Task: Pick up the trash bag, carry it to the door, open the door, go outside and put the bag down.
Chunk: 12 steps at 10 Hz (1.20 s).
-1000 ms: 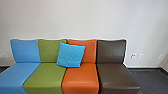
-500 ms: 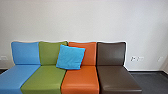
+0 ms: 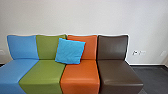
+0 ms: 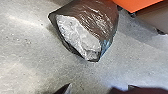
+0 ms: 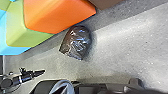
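Four seats [image 3: 80, 73] now show higher in head view.

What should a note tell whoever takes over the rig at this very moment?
Left tool: clear of the dark, shiny plastic trash bag; open or shut, cannot tell.
Right tool: not holding the bag; open or shut, cannot tell.
Bag: on the grey speckled floor, near the orange padded seat.
Done: bag not yet picked up.
Left: pick it up, carry it to the door, open that, go outside, put the bag down.
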Tool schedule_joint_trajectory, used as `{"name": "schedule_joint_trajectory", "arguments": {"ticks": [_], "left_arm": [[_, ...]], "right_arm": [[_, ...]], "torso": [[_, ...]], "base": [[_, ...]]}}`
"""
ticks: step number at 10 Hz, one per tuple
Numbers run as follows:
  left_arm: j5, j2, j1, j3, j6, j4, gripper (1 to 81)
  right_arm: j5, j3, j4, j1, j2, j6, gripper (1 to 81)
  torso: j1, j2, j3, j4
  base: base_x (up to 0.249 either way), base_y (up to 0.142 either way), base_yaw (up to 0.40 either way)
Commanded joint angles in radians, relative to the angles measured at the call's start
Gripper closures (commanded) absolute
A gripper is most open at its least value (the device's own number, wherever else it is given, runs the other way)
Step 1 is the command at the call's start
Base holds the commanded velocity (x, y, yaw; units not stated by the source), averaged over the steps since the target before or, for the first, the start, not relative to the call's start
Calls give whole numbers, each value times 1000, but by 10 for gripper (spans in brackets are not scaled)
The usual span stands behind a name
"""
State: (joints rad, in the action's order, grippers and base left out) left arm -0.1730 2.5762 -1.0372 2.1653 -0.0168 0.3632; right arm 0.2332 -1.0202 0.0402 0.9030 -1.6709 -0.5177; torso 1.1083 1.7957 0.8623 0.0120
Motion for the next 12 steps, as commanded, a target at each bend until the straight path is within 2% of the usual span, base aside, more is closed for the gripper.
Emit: {"name": "schedule_joint_trajectory", "arguments": {"ticks": [1, 3, 5, 7, 9, 11, 12], "left_arm": [[-79, -31, 133, -1, 0, 42, 10], [-117, -33, 180, 10, -5, 55, 10], [-154, -20, 225, 39, -5, 66, 10], [-204, 19, 269, 96, -5, 66, 10], [-229, 58, 306, 145, -5, 66, 10], [-260, 82, 332, 160, -6, 68, 10], [-261, 84, 344, 160, -6, 71, 10]], "right_arm": [[44, 31, -22, -81, 44, -4, 10], [71, 31, -23, -100, 50, -4, 10], [78, 29, -34, -107, 57, -4, 10], [78, 25, -34, -107, 58, -4, 10], [80, 23, -34, -107, 60, -4, 10], [78, 28, -36, -111, 55, -4, 10], [81, 29, -36, -124, 52, -4, 10]], "torso": [[63, 99, -1, 0], [96, 150, 44, 0], [132, 208, 58, 0], [178, 281, 60, 0], [224, 356, 60, 0], [264, 422, 157, 0], [280, 448, 170, 0]], "base": [[0, 0, 0], [0, 0, 0], [0, 0, 0], [0, 0, 0], [0, 0, 0], [0, 0, 0], [0, 0, 0]]}}
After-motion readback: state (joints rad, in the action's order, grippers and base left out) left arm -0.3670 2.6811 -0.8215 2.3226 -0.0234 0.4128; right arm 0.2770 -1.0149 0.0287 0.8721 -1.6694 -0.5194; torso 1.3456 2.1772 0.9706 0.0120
